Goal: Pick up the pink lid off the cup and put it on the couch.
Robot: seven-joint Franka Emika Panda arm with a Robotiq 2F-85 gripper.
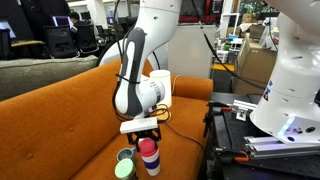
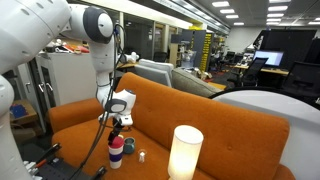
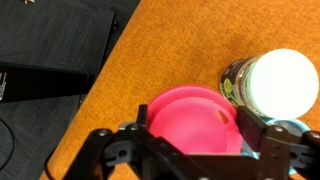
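The pink lid (image 3: 190,120) sits on top of a white cup (image 1: 150,163) that stands on the orange couch seat (image 1: 80,120). The cup with its lid also shows in an exterior view (image 2: 116,150). My gripper (image 3: 197,128) reaches down over the cup. Its two black fingers lie against the left and right edges of the lid, closed on it. The gripper shows in both exterior views (image 1: 143,130) (image 2: 121,123), directly above the cup. The cup body is hidden under the lid in the wrist view.
A second container with a pale green lid (image 1: 124,166) stands right beside the cup and looks bright white in the wrist view (image 3: 285,80). A black case (image 3: 50,45) lies next to the couch edge. A white cylinder (image 2: 185,152) stands in the foreground. The couch back (image 2: 200,110) rises behind.
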